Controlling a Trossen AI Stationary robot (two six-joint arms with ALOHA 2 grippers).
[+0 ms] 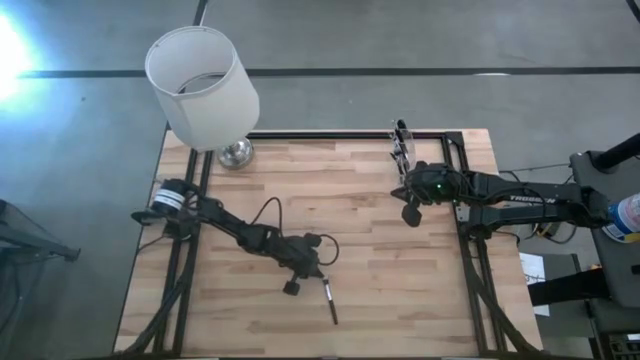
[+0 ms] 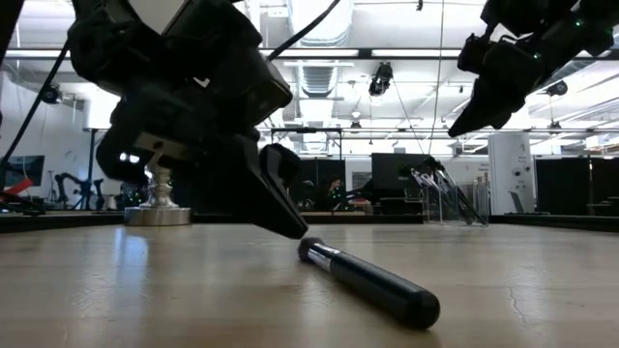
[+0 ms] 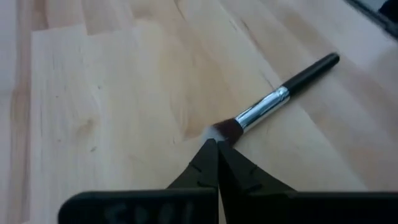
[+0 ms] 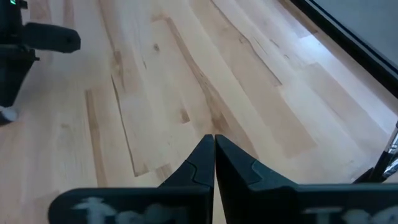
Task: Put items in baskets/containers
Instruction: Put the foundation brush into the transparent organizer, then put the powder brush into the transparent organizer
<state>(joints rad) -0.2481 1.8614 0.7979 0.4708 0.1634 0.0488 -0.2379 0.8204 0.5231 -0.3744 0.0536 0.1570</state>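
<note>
One dark-handled brush (image 1: 328,302) lies flat on the table; the clear cup (image 1: 403,143) stands upright holding brushes.

Your wooden table (image 1: 360,200) stands on a grey concrete floor (image 1: 420,40) crossed by dark lines. A white lampshade (image 1: 200,85) stands at its far left corner. Beyond, you have ceiling ducts (image 2: 319,77) and strip lights.

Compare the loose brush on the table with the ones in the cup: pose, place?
The loose brush lies flat on the table near its front edge, at the left gripper's closed tips. The brushes in the cup stand leaning, at the far edge by the right gripper, also closed. Both kinds look thin and dark-handled.
</note>
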